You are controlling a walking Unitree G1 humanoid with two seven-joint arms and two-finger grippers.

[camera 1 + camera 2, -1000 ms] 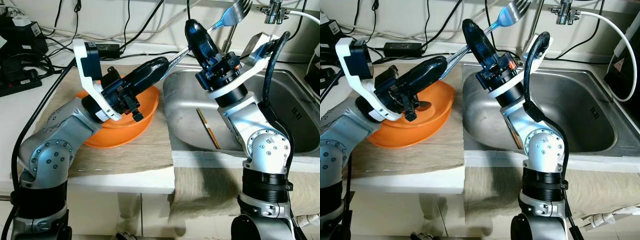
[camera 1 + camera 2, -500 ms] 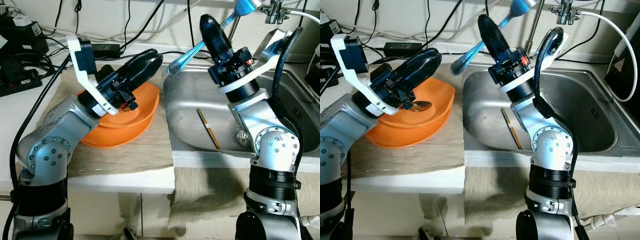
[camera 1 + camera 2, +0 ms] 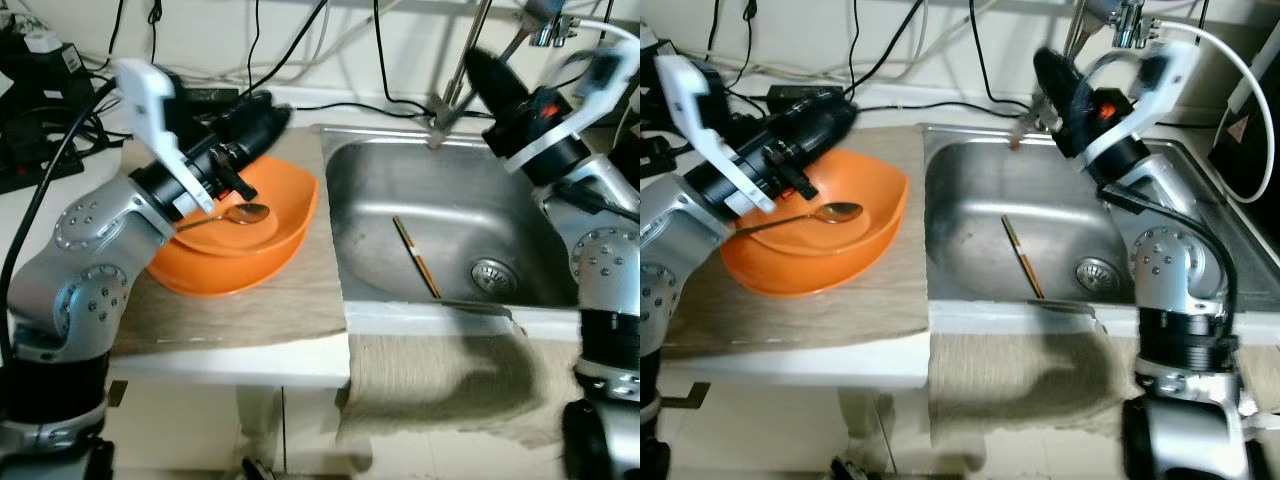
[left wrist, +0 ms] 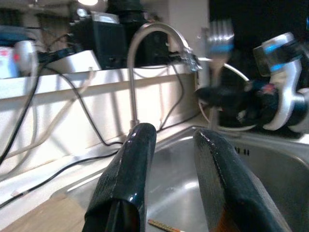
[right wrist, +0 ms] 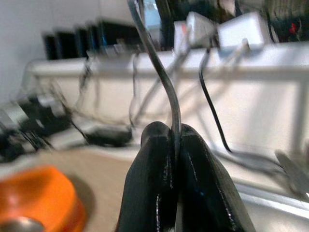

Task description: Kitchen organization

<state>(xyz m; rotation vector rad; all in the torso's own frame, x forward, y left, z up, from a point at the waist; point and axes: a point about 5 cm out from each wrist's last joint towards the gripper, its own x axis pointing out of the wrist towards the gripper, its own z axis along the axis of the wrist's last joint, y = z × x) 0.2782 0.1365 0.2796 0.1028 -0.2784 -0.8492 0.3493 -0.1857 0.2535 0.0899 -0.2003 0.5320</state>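
My right gripper [image 3: 476, 66] is shut on a metal fork [image 5: 159, 63], holding it above the back edge of the steel sink [image 3: 380, 165], close to the faucet [image 3: 468, 45]. The fork's tines [image 4: 219, 36] point upward. My left gripper [image 3: 268, 113] is open and holds nothing; it hangs over the back rim of the orange bowl [image 3: 290, 225]. A metal spoon [image 3: 240, 213] lies inside that bowl. A chopstick [image 3: 415, 257] rests on the sink floor beside the drain [image 3: 492, 272].
The bowl stands on a beige mat [image 3: 250, 300] on the white counter. A cloth [image 3: 440, 370] hangs over the counter's front below the sink. Cables and a black power strip [image 3: 40, 160] crowd the back left. A dark appliance [image 3: 1255, 110] stands at the far right.
My right gripper has carried the fork to the right, from beside the bowl to the sink's back edge. My left gripper has drawn back left, away from the fork.
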